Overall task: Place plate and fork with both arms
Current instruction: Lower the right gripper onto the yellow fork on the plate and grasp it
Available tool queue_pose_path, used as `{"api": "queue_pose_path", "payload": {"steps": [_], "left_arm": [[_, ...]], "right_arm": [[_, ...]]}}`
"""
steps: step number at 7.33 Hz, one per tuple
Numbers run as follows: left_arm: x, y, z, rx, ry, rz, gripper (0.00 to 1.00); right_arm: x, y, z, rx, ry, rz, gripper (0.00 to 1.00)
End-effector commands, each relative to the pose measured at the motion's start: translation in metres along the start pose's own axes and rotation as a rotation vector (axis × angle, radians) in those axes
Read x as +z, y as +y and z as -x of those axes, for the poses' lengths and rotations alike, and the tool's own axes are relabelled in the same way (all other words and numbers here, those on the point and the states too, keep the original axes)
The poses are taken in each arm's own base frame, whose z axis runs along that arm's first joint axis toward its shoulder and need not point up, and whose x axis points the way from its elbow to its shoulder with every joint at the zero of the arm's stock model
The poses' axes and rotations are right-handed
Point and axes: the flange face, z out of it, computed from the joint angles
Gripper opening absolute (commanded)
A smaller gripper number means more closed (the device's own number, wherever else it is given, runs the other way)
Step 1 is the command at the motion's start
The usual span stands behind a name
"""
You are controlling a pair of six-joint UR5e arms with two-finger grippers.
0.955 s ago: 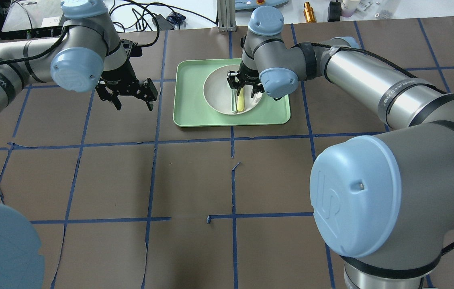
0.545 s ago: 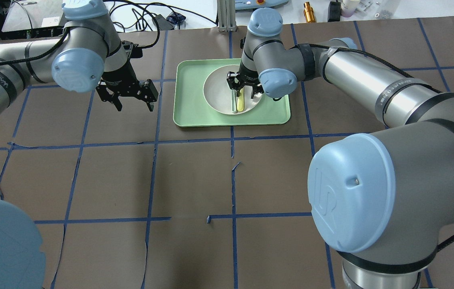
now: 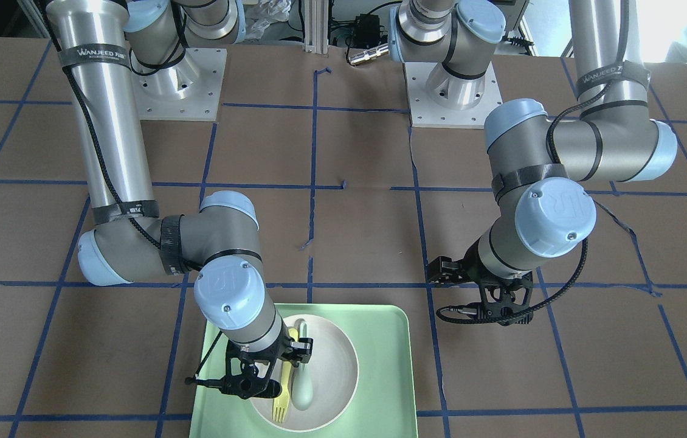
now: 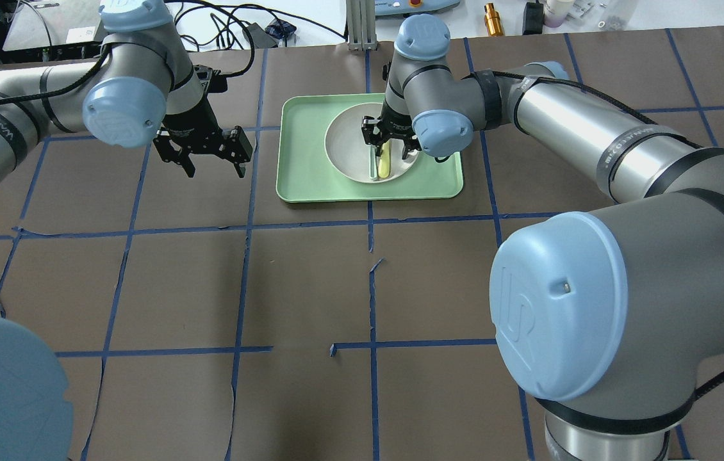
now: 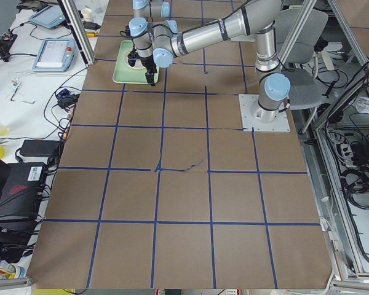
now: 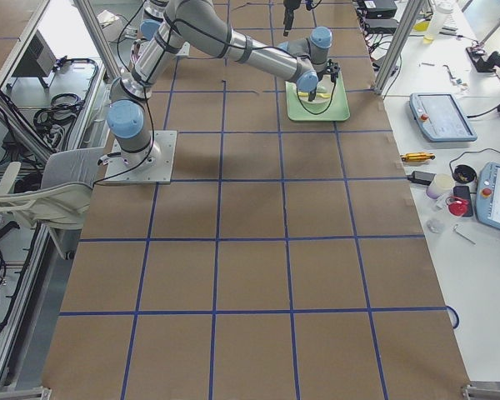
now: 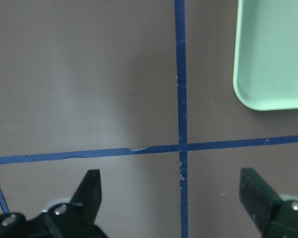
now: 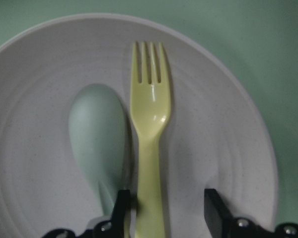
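The white plate [image 4: 346,144] sits in the mint-green tray [image 4: 304,153]. The pale-yellow fork [image 4: 385,165] lies in the plate beside a grey-green spoon [image 4: 373,163]. My right gripper [image 4: 387,150] is low over the plate, open, with its jaws on either side of the fork's handle. In the right wrist view the fork [image 8: 150,109] runs between the fingers [image 8: 214,213], with the left finger close against the handle and the spoon [image 8: 97,134] just outside it. My left gripper [image 4: 214,169] is open and empty above bare table, left of the tray.
The tray's corner [image 7: 273,59] shows at the upper right of the left wrist view. Blue tape lines [image 7: 181,99] cross the brown table cover. Cables and small items [image 4: 493,18] lie beyond the table's far edge.
My right gripper has sunk slightly toward the fork and its jaws stand a little wider. The left arm has barely moved.
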Motion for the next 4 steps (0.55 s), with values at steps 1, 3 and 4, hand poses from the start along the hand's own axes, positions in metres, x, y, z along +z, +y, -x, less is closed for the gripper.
{"api": "queue_pose_path", "payload": {"steps": [1, 3, 4], "left_arm": [[0.001, 0.000, 0.000, 0.000, 0.002, 0.002, 1.00], [0.000, 0.000, 0.000, 0.005, 0.000, -0.001, 1.00], [0.000, 0.000, 0.000, 0.005, 0.000, -0.001, 1.00]], "right_arm": [[-0.005, 0.000, 0.000, -0.049, 0.000, -0.004, 0.28], [-0.011, 0.001, 0.001, -0.044, -0.002, -0.007, 0.00], [-0.022, 0.001, 0.003, -0.035, -0.006, -0.020, 0.00]]}}
